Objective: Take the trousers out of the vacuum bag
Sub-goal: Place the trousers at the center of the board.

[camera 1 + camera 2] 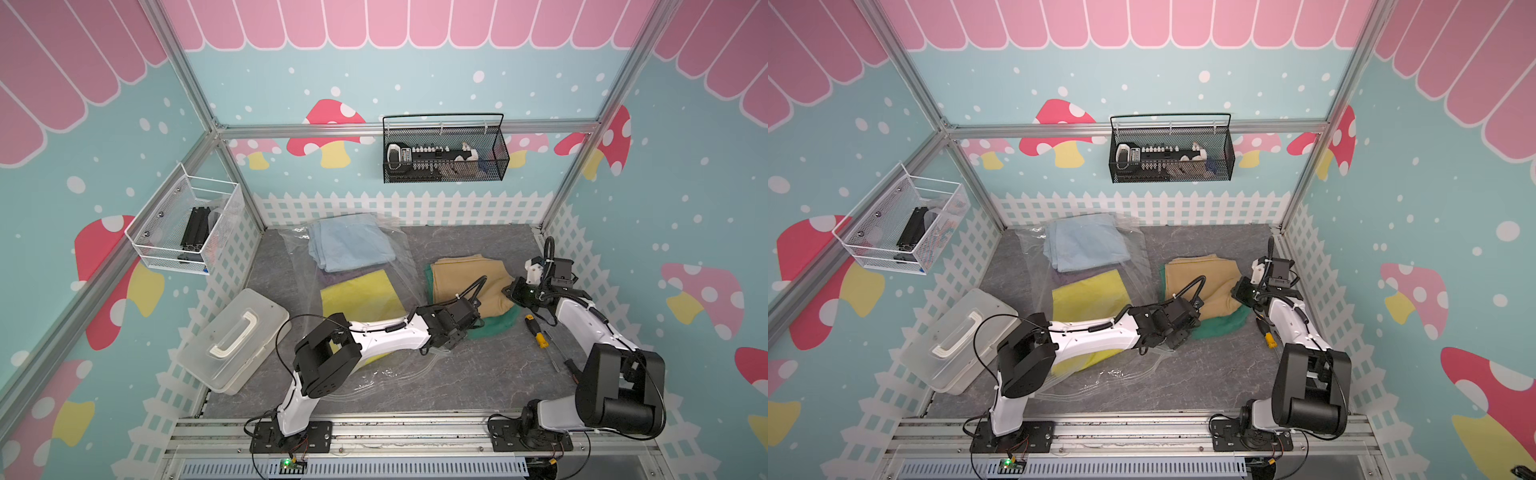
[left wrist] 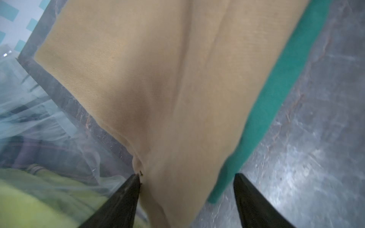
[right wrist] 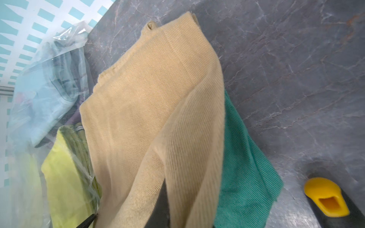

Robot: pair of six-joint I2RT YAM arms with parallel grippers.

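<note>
A clear lidded box (image 1: 232, 340) with a white handle sits at the near left of the grey table (image 1: 457, 374). Just right of it the plastic bag (image 1: 300, 270) lies flat and crinkled, reaching from the far edge of the table to the bag's own ridged near edge. Inside it, light blue trousers (image 1: 351, 243) lie at the far end. A strip of purple trousers (image 1: 330, 276) shows beneath them, and yellow trousers (image 1: 361, 295) lie nearer, partly under the left arm. Right of the bag and outside it, tan trousers (image 1: 453, 276) rest on green trousers (image 1: 492, 326). The left gripper (image 2: 186, 176) hangs at their near left corner with its fingers (image 2: 126, 197) spread wide, one tip touching the tan edge and the other over bare table. The right gripper (image 1: 508, 292) is at the tan trousers' right edge, fingers pressed together on a raised fold of that cloth. A yellow-and-black screwdriver (image 1: 535, 330) lies just right of the green trousers.
</note>
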